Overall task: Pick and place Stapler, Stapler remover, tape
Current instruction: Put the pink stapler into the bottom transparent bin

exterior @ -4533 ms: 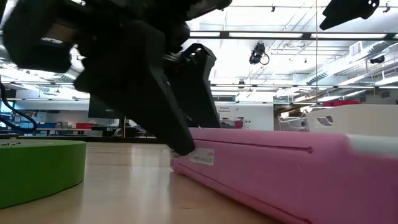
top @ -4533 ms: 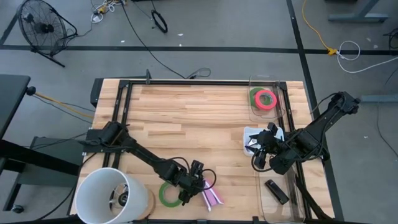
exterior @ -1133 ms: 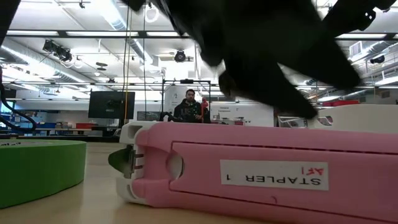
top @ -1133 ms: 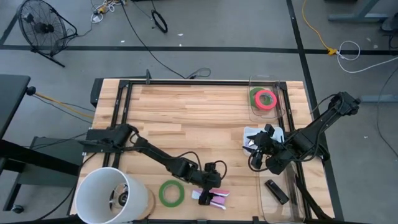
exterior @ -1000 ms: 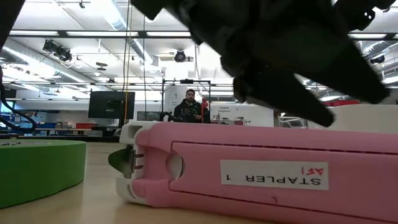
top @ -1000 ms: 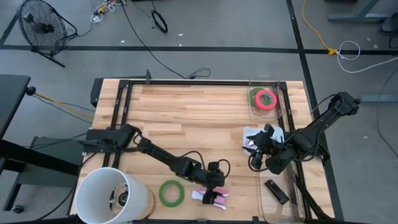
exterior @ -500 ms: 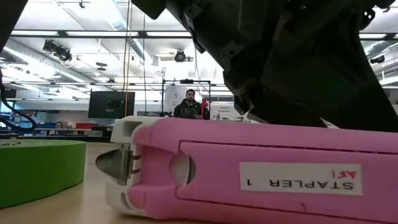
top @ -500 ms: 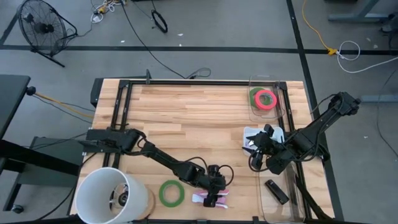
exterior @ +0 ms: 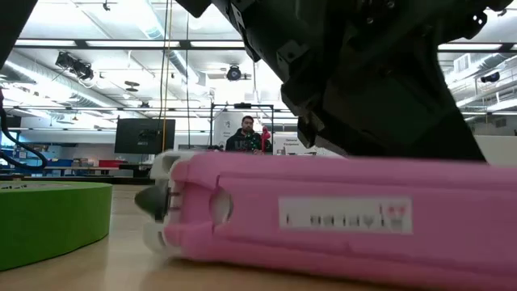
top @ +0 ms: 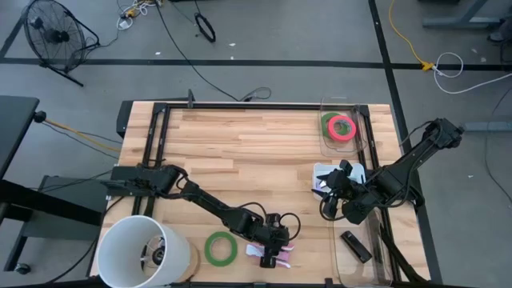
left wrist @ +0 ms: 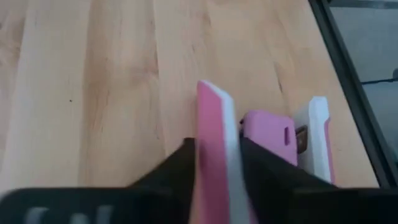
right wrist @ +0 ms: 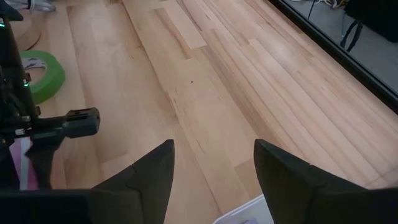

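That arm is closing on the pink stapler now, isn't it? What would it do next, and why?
Probably finish closing its fingers on it. The left gripper is closing its fingers around the pink stapler, which is still down at the wooden table beside the green tape roll; it doesn't have a grip on it yet.
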You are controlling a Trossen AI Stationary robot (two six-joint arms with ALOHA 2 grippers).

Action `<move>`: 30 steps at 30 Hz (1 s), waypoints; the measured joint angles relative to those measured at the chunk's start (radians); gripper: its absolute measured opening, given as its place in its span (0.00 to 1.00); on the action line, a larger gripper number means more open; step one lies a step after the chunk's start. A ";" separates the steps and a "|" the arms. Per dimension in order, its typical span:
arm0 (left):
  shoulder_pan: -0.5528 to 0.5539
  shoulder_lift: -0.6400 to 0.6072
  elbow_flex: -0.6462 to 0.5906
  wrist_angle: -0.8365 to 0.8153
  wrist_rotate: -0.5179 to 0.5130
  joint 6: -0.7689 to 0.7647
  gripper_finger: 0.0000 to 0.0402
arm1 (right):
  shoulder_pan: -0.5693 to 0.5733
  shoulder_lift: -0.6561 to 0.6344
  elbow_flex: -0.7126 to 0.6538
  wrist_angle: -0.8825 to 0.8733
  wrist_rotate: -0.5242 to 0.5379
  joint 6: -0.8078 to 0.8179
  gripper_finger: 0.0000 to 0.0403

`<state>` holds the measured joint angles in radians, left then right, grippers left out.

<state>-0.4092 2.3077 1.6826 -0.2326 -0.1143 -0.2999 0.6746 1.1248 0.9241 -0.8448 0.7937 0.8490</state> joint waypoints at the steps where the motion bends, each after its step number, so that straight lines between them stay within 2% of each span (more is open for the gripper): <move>1: 0.002 0.000 0.000 0.001 0.000 0.013 0.26 | 0.000 0.000 0.000 0.000 0.000 0.000 0.55; 4: 0.015 -0.001 -0.003 -0.013 -0.026 0.053 0.07 | 0.000 0.000 0.000 0.000 0.000 0.001 0.55; 6: 0.022 -0.001 -0.004 -0.024 -0.047 0.053 0.03 | 0.000 0.000 0.000 0.000 0.000 0.003 0.55; 11: 0.027 -0.022 -0.005 -0.020 -0.060 0.071 0.01 | 0.000 0.000 0.000 0.000 0.000 0.002 0.54; 18: 0.031 -0.063 -0.010 -0.059 -0.147 0.113 0.00 | 0.000 0.000 0.000 0.000 0.000 0.002 0.55; 30: 0.050 -0.075 -0.008 -0.054 -0.122 0.087 0.07 | 0.000 0.000 0.000 0.004 0.001 0.003 0.55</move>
<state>-0.3593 2.2322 1.6749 -0.2863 -0.2366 -0.2131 0.6746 1.1244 0.9241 -0.8410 0.7945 0.8520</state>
